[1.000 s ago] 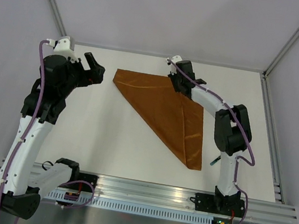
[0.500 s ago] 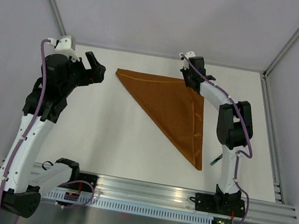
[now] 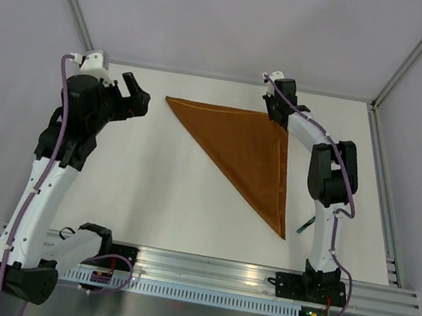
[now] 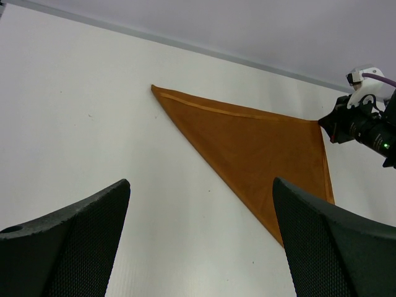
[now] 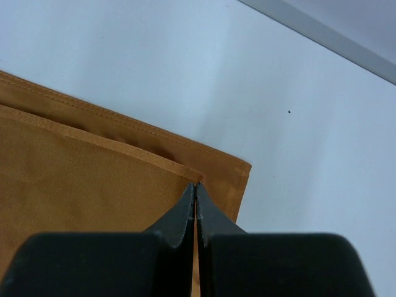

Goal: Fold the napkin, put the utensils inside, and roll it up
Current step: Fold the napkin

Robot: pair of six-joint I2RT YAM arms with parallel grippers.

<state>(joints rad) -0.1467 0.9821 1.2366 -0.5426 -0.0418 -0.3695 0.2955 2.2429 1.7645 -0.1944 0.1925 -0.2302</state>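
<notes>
The main risk is a crooked fold. The right hand is clamped shut on what looks like the corner of the upper layer, which sits short of the lower layer's corner, with a strip of the under layer showing beyond it toward 1 o'clock. If the hand lets go here, the mismatch would probably carry into the roll. Pulling harder could drag the whole cloth across the smooth tabletop, since the left hand hangs wide open at 9 o'clock, holding nothing and pinning nothing. The napkin lies near the middle of the tabletop as a flat rust-orange triangle with stitched hems. Its points face 10, 1 and 5 o'clock.
</notes>
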